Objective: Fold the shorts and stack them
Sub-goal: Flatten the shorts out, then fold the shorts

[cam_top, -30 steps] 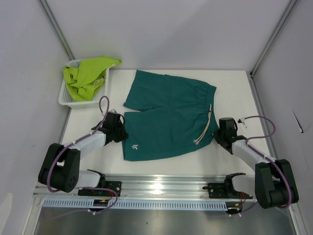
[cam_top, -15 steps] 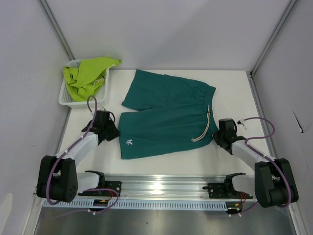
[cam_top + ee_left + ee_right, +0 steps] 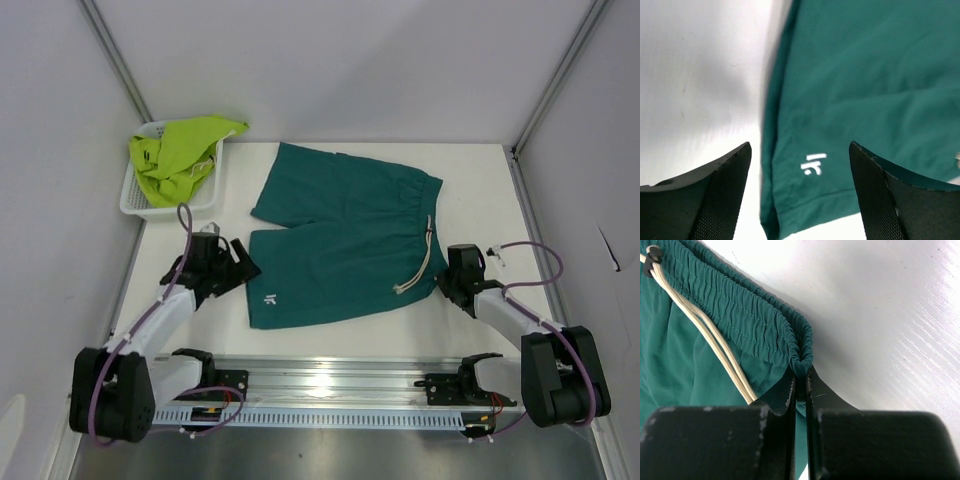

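Observation:
The dark teal shorts (image 3: 340,235) lie spread flat mid-table, waistband and pale drawstring (image 3: 420,262) to the right, a white logo (image 3: 814,164) on the near left leg. My left gripper (image 3: 243,263) is open just left of that leg's hem; in the left wrist view its gripper (image 3: 800,146) straddles the hem edge above the cloth without holding it. My right gripper (image 3: 447,282) is shut on the near corner of the waistband (image 3: 801,356), with the drawstring (image 3: 705,330) beside it. The lime shorts (image 3: 178,152) sit bunched in the basket.
The white mesh basket (image 3: 134,200) stands at the back left corner of the table. Grey walls close in on both sides. A metal rail (image 3: 330,378) with both arm bases runs along the near edge.
My left gripper has opened and let go of the teal leg hem, then drawn back to the left. The leg now lies flat. The right gripper keeps its hold.

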Robot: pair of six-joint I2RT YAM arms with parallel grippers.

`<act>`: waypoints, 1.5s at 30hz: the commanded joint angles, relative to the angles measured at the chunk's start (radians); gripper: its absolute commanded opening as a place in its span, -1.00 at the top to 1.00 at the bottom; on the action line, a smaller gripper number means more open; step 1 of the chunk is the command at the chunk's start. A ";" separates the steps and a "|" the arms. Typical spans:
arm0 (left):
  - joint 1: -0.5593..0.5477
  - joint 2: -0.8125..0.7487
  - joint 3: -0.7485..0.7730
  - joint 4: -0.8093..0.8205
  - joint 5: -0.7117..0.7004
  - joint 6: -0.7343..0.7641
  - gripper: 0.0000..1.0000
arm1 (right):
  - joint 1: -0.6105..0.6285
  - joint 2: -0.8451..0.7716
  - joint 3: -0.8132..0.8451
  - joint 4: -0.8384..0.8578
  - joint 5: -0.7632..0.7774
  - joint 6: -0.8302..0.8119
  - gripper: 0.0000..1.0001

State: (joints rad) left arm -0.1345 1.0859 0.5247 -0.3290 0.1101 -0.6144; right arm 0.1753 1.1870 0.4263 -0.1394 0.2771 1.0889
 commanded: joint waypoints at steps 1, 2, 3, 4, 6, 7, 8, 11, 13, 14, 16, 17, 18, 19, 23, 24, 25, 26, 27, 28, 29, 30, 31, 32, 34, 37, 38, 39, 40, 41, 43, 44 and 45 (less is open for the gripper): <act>-0.019 -0.105 -0.025 -0.045 0.057 -0.045 -0.60 | 0.000 -0.013 -0.012 -0.006 0.053 0.014 1.00; -0.034 -0.118 -0.046 -0.057 0.054 -0.059 -0.59 | 0.003 -0.010 -0.011 -0.006 0.053 0.016 1.00; -0.066 -0.127 -0.054 -0.068 0.050 -0.091 -0.57 | 0.001 -0.009 -0.008 -0.006 0.053 0.016 1.00; -0.083 -0.139 -0.066 -0.100 0.043 -0.111 -0.54 | 0.001 -0.007 -0.008 -0.006 0.053 0.017 1.00; -0.125 -0.152 -0.078 -0.133 0.037 -0.160 -0.51 | 0.003 -0.007 -0.004 -0.006 0.053 0.020 1.00; -0.137 -0.168 -0.087 -0.165 0.036 -0.177 -0.50 | 0.003 -0.006 -0.004 -0.006 0.053 0.022 1.00; -0.161 -0.179 -0.100 -0.179 0.037 -0.192 -0.49 | 0.004 -0.007 -0.003 -0.008 0.053 0.023 1.00; -0.191 -0.246 -0.124 -0.238 0.028 -0.235 -0.48 | 0.003 -0.007 0.003 -0.012 0.057 0.020 1.00; -0.197 -0.286 -0.138 -0.281 -0.007 -0.274 -0.47 | 0.004 -0.007 0.003 -0.011 0.062 0.020 1.00; -0.201 -0.323 -0.140 -0.329 -0.021 -0.303 -0.48 | 0.003 -0.007 0.003 -0.009 0.060 0.020 1.00; -0.201 -0.357 -0.140 -0.358 -0.053 -0.317 -0.48 | 0.003 -0.003 0.002 -0.006 0.062 0.023 1.00; -0.205 -0.369 -0.144 -0.367 -0.059 -0.324 -0.47 | 0.004 0.000 0.000 -0.003 0.059 0.023 1.00; -0.205 -0.386 -0.150 -0.369 -0.064 -0.337 -0.48 | 0.004 0.005 0.000 0.001 0.057 0.023 1.00; -0.205 -0.388 -0.155 -0.364 -0.064 -0.338 -0.47 | 0.004 0.006 -0.001 0.004 0.053 0.023 1.00; -0.205 -0.348 -0.178 -0.318 -0.035 -0.337 -0.40 | 0.004 0.025 -0.004 0.017 0.045 0.023 1.00; -0.205 -0.327 -0.181 -0.288 -0.023 -0.335 -0.35 | 0.004 0.028 -0.003 0.020 0.045 0.022 1.00; -0.205 -0.319 -0.193 -0.272 0.003 -0.335 -0.31 | 0.004 0.029 -0.001 0.021 0.042 0.023 1.00; -0.205 -0.314 -0.199 -0.260 0.014 -0.337 -0.26 | 0.004 0.031 -0.001 0.023 0.042 0.022 1.00; -0.205 -0.311 -0.203 -0.245 0.023 -0.337 -0.24 | 0.006 0.033 0.000 0.021 0.040 0.022 1.00; -0.206 -0.314 -0.212 -0.243 0.028 -0.343 -0.23 | 0.004 0.031 0.000 0.023 0.040 0.022 1.00; -0.206 -0.319 -0.215 -0.245 0.026 -0.353 -0.23 | 0.004 0.031 0.000 0.023 0.040 0.023 1.00; -0.206 -0.326 -0.219 -0.249 0.020 -0.360 -0.24 | 0.006 0.033 0.002 0.021 0.040 0.025 1.00; -0.208 -0.343 -0.226 -0.258 0.011 -0.378 -0.24 | 0.006 0.031 0.002 0.021 0.040 0.025 1.00; -0.208 -0.353 -0.238 -0.258 0.002 -0.387 -0.27 | 0.006 0.031 0.002 0.024 0.040 0.025 1.00; -0.208 -0.371 -0.244 -0.245 0.003 -0.410 -0.29 | 0.007 0.029 0.002 0.023 0.039 0.026 1.00; -0.208 -0.366 -0.259 -0.219 0.003 -0.427 -0.30 | 0.007 0.029 -0.001 0.023 0.039 0.031 1.00; -0.208 -0.350 -0.264 -0.202 0.000 -0.430 -0.30 | 0.009 0.029 0.000 0.024 0.037 0.031 1.00; -0.208 -0.337 -0.262 -0.196 -0.010 -0.433 -0.30 | 0.009 0.029 0.000 0.024 0.037 0.032 1.00; -0.208 -0.325 -0.264 -0.183 -0.013 -0.444 -0.30 | 0.010 0.029 0.000 0.023 0.039 0.032 1.00; -0.208 -0.298 -0.265 -0.159 -0.015 -0.452 -0.30 | 0.013 0.028 0.000 0.021 0.039 0.032 1.00; -0.208 -0.268 -0.284 -0.118 -0.006 -0.470 -0.29 | 0.015 0.026 0.000 0.018 0.042 0.037 1.00; -0.208 -0.255 -0.291 -0.095 -0.001 -0.490 -0.29 | 0.018 0.025 -0.001 0.018 0.042 0.039 1.00; -0.208 -0.224 -0.301 -0.055 0.002 -0.498 -0.27 | 0.018 0.025 -0.003 0.017 0.042 0.040 1.00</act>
State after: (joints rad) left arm -0.3355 0.7986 0.2813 -0.4427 0.1211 -1.0653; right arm 0.1841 1.2053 0.4248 -0.1181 0.2821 1.1095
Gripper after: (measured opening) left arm 0.641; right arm 0.036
